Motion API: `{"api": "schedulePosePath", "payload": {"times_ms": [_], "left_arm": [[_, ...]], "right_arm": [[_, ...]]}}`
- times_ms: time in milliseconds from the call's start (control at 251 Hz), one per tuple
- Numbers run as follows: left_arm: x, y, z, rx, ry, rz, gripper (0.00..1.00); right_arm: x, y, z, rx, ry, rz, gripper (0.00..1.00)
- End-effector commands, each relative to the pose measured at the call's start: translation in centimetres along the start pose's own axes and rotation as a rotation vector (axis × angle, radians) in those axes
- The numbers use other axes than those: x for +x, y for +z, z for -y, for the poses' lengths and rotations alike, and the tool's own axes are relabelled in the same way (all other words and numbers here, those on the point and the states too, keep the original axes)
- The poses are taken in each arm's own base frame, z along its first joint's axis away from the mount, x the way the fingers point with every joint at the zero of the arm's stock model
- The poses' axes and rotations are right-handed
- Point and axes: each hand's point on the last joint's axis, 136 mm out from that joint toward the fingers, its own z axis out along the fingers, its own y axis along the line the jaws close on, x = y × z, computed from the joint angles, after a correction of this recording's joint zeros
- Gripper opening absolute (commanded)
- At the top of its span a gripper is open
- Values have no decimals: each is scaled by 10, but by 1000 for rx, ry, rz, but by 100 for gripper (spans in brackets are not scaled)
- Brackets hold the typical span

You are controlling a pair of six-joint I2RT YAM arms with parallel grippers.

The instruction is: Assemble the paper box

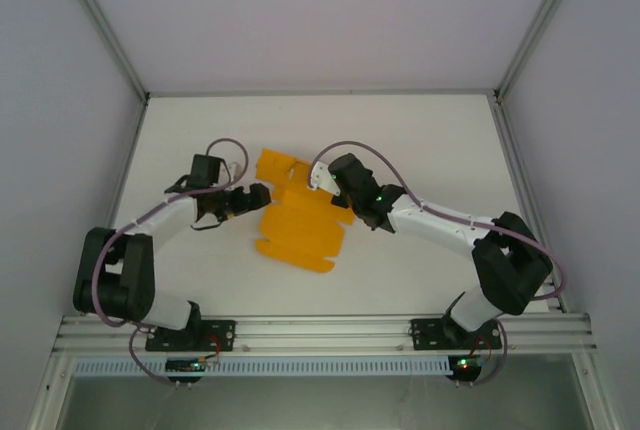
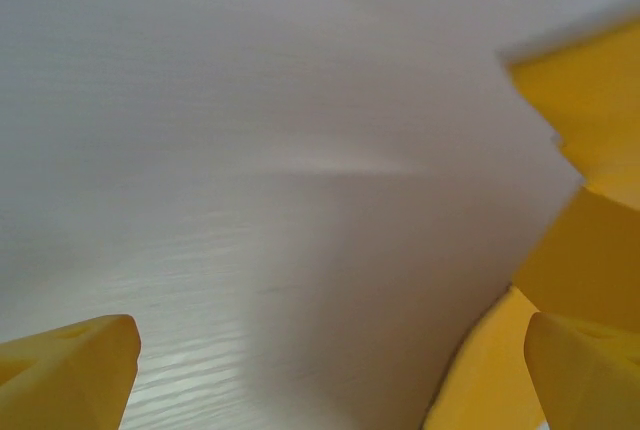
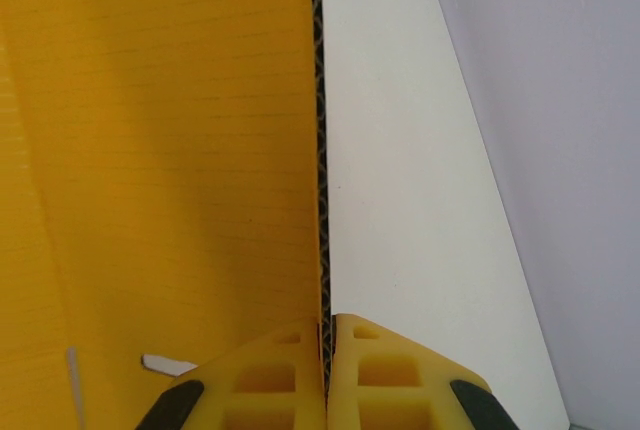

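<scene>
The white table [image 1: 420, 140] carries the paper box [image 1: 300, 235] near its middle, between my two arms. It is an orange die-cut sheet, mostly spread flat, with a far panel that appears lifted. No walls are locked and there is no closed box shape, so I judge the assembly barely begun. Folding the sides and tucking the tabs all remain. My right gripper [image 3: 327, 335] is pinched tight on a card edge at the sheet's far right. My left gripper [image 1: 262, 196] stands wide at the sheet's left edge, holding nothing.
</scene>
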Motion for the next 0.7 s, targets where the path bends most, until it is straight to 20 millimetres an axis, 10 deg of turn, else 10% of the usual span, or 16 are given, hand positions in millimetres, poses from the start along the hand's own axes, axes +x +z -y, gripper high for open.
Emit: {"api": "schedulePosePath", "payload": {"times_ms": [0,391,694], "left_arm": [[-12,9,26,106,74,10,96],[-14,42,58,222,96,-23,69],[-11,61,38,116,50,-37,55]], "right_arm": [[-16,-5,12,35,24,45,0],[-28,-8,-7,-5,68,109,0],[-21,-5,-24,-52,-34,79,0]]}}
